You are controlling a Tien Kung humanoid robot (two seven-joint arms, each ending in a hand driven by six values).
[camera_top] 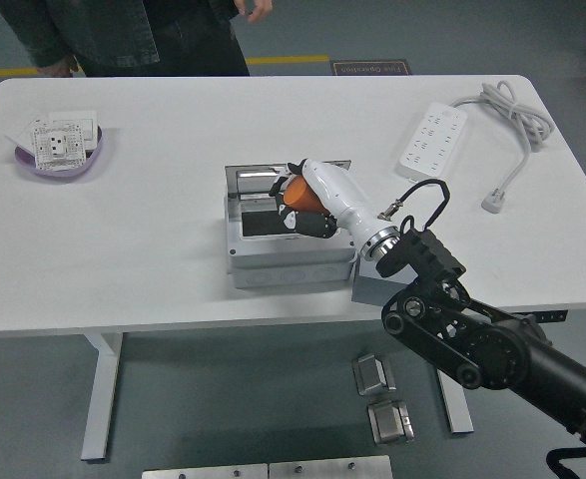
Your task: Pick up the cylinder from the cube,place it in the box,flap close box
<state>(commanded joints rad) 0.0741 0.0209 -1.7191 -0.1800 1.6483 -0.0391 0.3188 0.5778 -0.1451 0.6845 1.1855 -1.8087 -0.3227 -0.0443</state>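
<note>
Gripping the orange cylinder (297,195), the right hand (307,200) hovers over the open grey box (288,261) at frame centre.

The right hand (307,200) with the orange cylinder (297,196) hangs over the open box (288,244), whose raised lid (258,178) blocks the way at 12 o'clock, and the grey cube (372,286) sits tight against the box at 4 o'clock. Toward 9 o'clock the white table (153,249) lies bare as far as the purple dish (61,158) near the far left corner. The power strip (431,141) and its cable (517,125) crowd 2 o'clock, and a person (123,35) stands beyond the far edge at 11 o'clock.
</note>
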